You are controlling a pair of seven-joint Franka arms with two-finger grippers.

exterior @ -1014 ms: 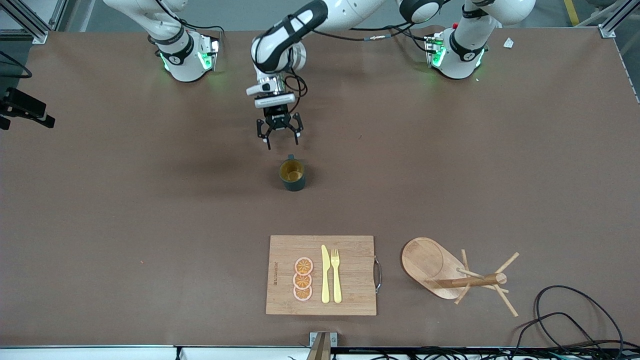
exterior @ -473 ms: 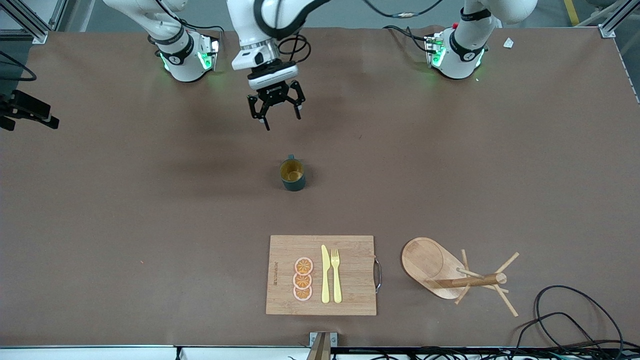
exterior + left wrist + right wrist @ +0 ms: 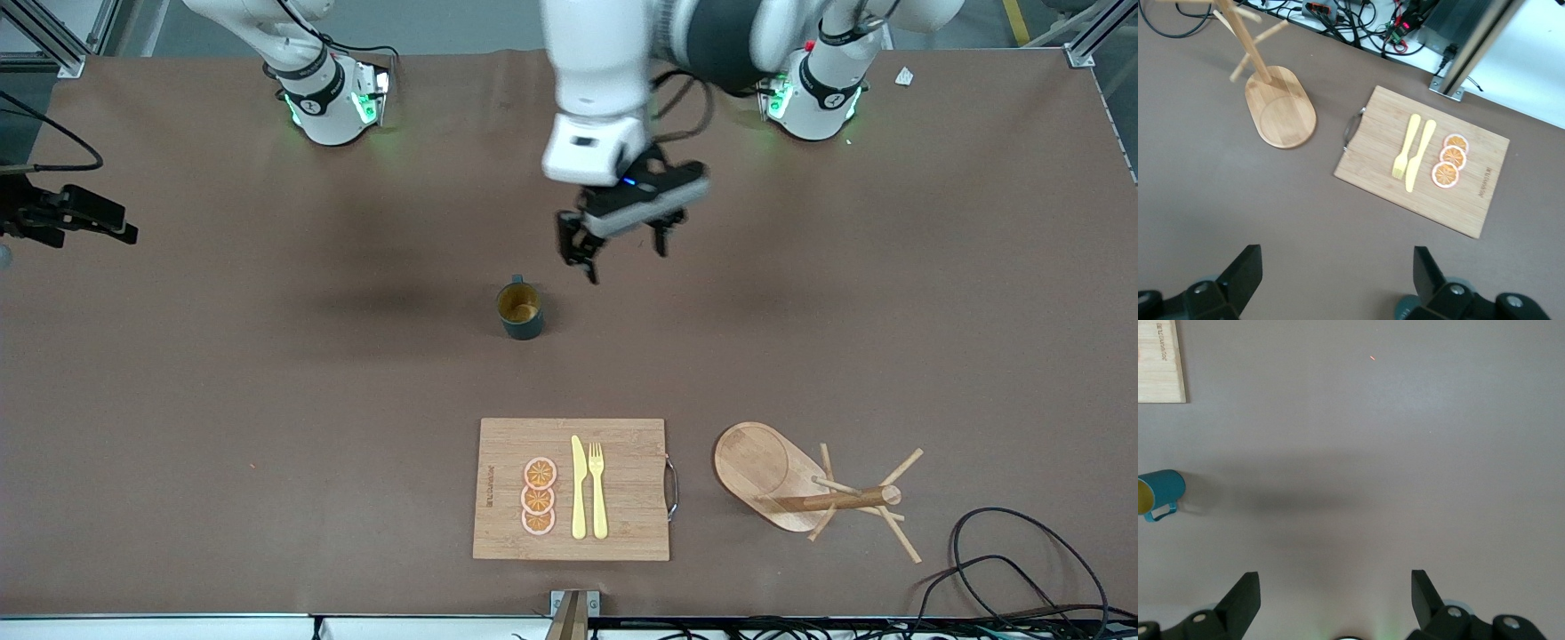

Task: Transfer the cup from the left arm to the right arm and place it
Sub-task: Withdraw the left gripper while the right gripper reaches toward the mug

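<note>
The cup (image 3: pixel 520 311), a small dark teal mug with a yellowish inside, stands upright near the middle of the table. My left gripper (image 3: pixel 625 260) hangs open and empty over bare table beside the cup, toward the left arm's end. In the left wrist view that gripper (image 3: pixel 1336 267) is open, with a sliver of the cup (image 3: pixel 1407 308) by one finger. My right gripper (image 3: pixel 1335 583) is open and empty over bare table by its base, and the cup (image 3: pixel 1158 493) shows far off. The front view shows that gripper at its left edge.
A wooden cutting board (image 3: pixel 622 444) with a yellow knife, a fork and three orange slices lies near the front camera's edge. Beside it, toward the left arm's end, is a wooden peg rack (image 3: pixel 765 462). Cables (image 3: pixel 1005 551) curl at the corner.
The left gripper drew away from the cup toward the bases, then swung toward the left arm's end of the table. It stayed open. The cup has not moved.
</note>
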